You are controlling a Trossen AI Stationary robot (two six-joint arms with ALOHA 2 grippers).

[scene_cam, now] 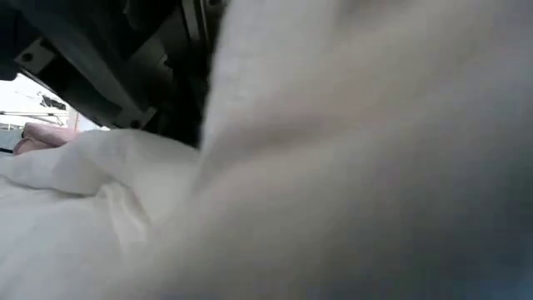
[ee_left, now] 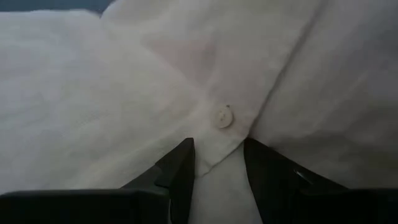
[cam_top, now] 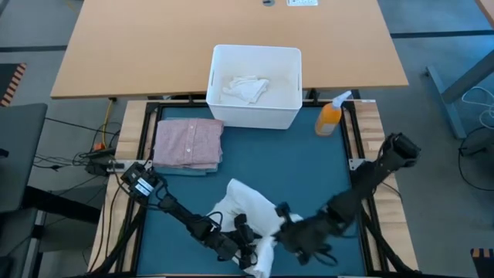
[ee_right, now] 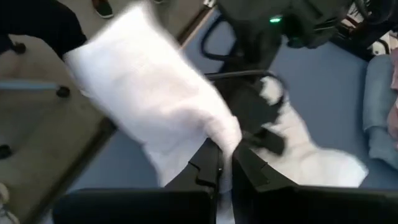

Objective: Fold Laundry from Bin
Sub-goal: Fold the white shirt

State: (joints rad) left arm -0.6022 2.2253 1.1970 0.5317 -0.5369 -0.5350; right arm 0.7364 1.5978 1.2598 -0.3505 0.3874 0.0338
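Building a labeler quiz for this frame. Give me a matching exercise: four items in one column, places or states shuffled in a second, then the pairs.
Items:
1. white shirt
2. pink shirt
3. bin
4. spray bottle

Places or states:
A. standing on the mat's far right corner, beside the bin
B. folded, on the far left of the mat
C. crumpled at the mat's near edge, pinched by the left gripper and the right gripper
D. at the mat's far edge, white cloth inside

Pairs: 1-C, 2-B, 3-D, 4-A
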